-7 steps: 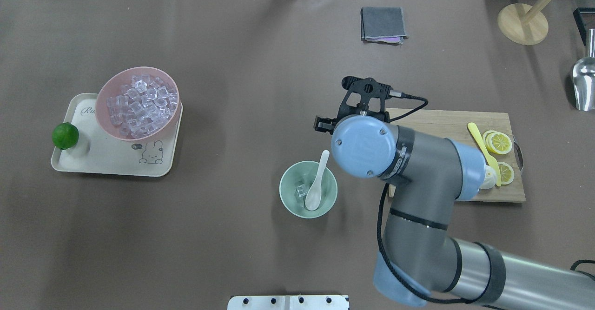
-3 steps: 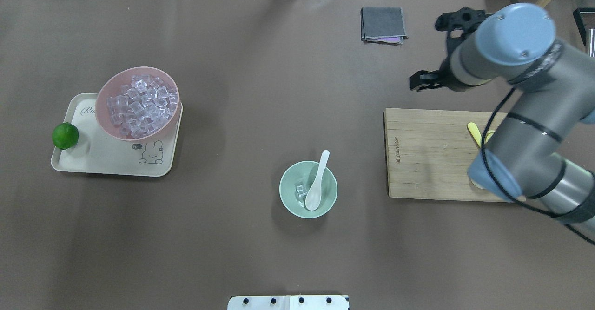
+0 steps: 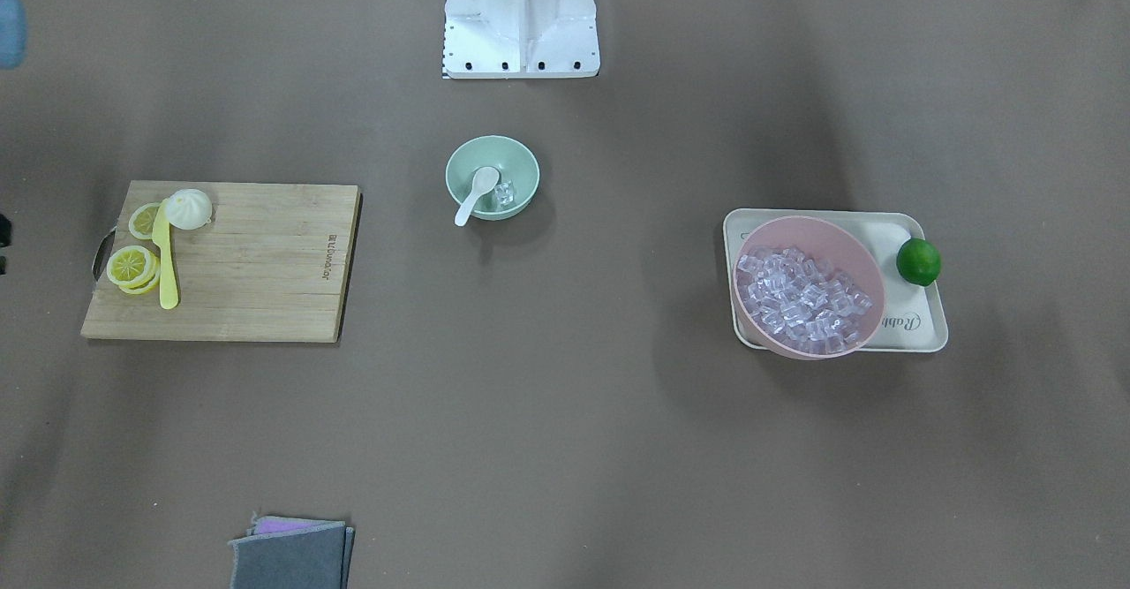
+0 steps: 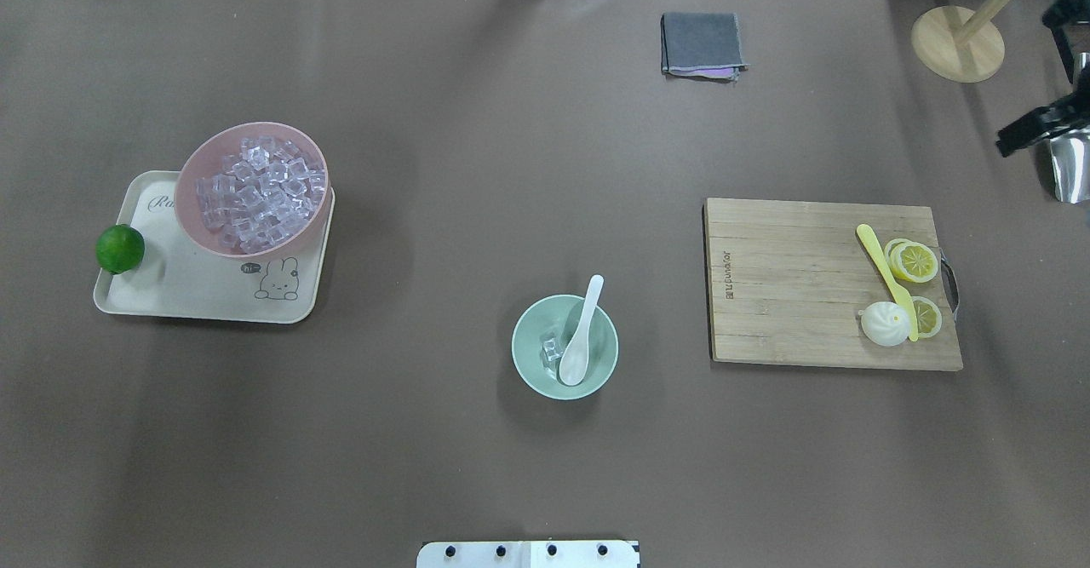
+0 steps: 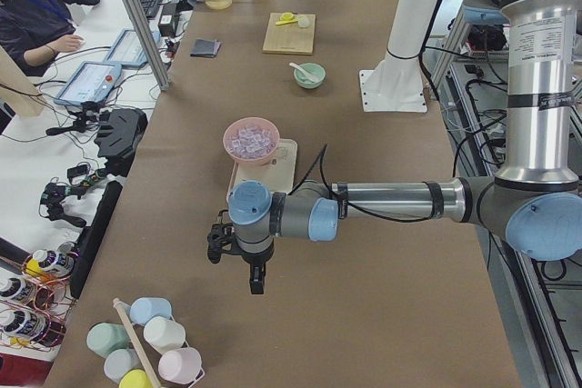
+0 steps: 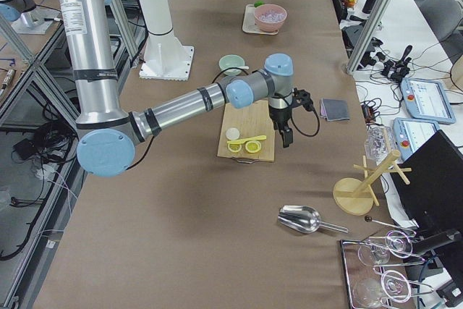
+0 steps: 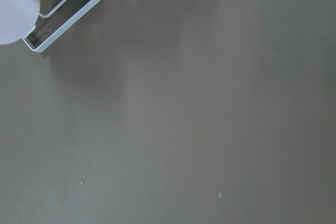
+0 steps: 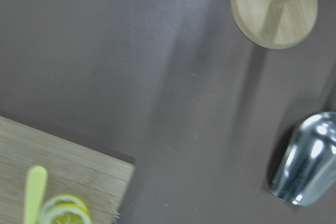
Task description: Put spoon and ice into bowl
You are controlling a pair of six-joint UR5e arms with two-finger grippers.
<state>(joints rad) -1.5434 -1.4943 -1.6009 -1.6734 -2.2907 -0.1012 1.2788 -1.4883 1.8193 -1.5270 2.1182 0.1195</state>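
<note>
The pale mint-green bowl [image 4: 535, 326] stands near the middle of the table, a little toward the robot. The white spoon [image 4: 582, 329] lies in it, scoop down inside and handle over the far rim. A clear ice cube [image 4: 553, 349] sits in the bowl beside the scoop. All three also show in the front view: bowl [image 3: 519, 165], spoon [image 3: 477, 188], ice [image 3: 504, 193]. My right gripper [image 4: 1018, 135] is at the table's far right edge, well away from the bowl; I cannot tell its jaws. My left gripper [image 5: 257, 283] hangs over bare table far to the left; I cannot tell its state.
A pink bowl [image 4: 189, 168] full of ice cubes sits on a cream tray [image 4: 170, 291] with a lime [image 4: 119, 249]. A cutting board [image 4: 792, 287] holds a yellow knife [image 4: 886, 274], lemon slices and a bun. A grey cloth [image 4: 702, 43], wooden stand [image 4: 958, 44] and metal scoop [image 4: 1071, 159] are further off.
My right arm swung from just beside the bowl away to the far right edge of the table. The spoon and ice stayed in the bowl.
</note>
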